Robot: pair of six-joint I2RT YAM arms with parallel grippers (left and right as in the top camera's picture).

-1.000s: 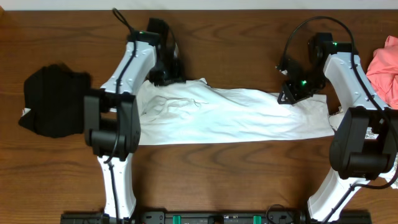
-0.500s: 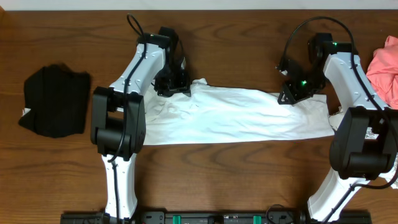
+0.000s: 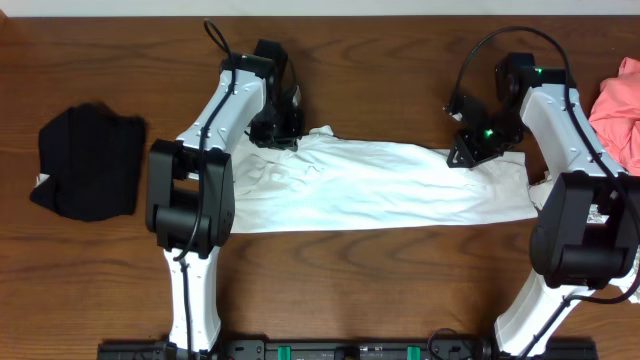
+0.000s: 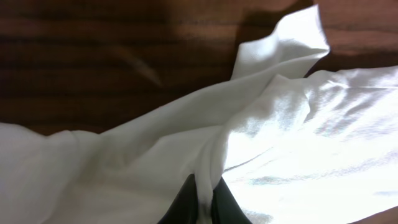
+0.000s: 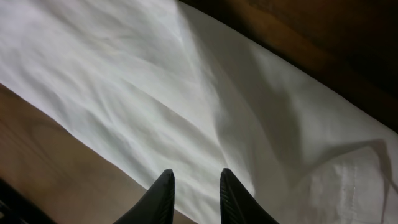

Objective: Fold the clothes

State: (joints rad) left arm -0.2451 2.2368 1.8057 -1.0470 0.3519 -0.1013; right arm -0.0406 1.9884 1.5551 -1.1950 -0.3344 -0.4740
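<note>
Overhead, the white T-shirt (image 3: 380,185) lies as a long band across the middle of the table (image 3: 380,290), its near edge fairly straight. At the shirt's far edge, toward 11 o'clock, the left gripper (image 3: 278,135) has its jaws pinched tight on a raised fold of the cloth. Toward 1 o'clock the right gripper (image 3: 468,152) sits over the far edge, jaws parted a little above flat cloth, holding nothing. A black garment (image 3: 88,160) lies at 9 o'clock and a pink garment (image 3: 622,105) at 3 o'clock.
</note>
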